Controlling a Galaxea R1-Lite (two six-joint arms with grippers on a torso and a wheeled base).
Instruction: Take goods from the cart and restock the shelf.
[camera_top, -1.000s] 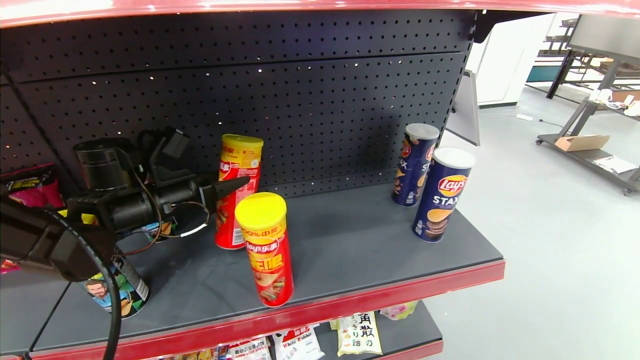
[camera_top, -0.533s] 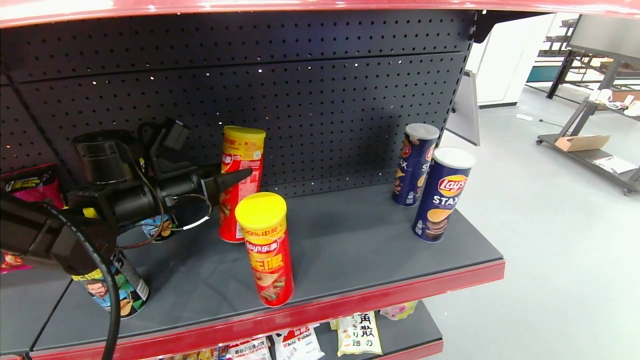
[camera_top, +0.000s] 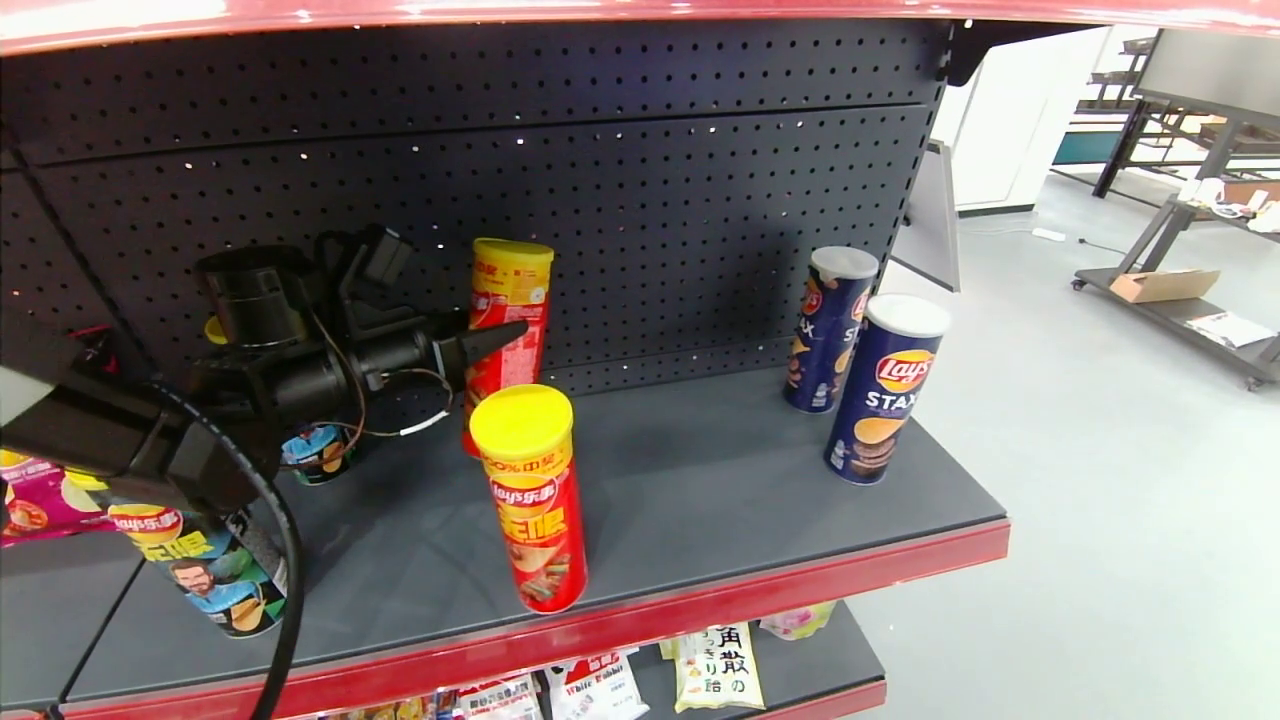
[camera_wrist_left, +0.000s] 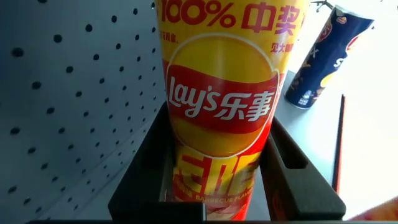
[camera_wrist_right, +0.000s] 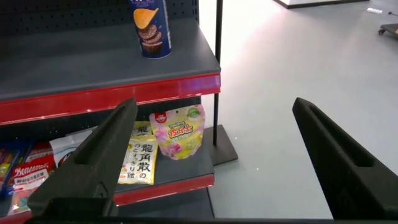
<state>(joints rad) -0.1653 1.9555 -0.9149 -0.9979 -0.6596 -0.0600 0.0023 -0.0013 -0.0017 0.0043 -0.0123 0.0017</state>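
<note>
HEAD: left gripper (camera_top: 500, 340) clamps red chip can (camera_top: 510, 285) at shelf (camera_top: 720, 470) rear, near pegboard (camera_top: 650, 200), behind front red can (camera_top: 530, 500) | LEFT WRIST: chip can pinched between both fingers | RIGHT WRIST: right gripper (camera_wrist_right: 214, 106) spread, empty; snack bags (camera_wrist_right: 177, 130) beyond.

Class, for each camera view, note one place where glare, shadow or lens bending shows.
Head view: glare whitens the top shelf edge, which bows with the lens; light pricks through the pegboard. Left wrist view: glare whitens the scene right of the held red can. Right wrist view: the floor glares almost white.
</note>
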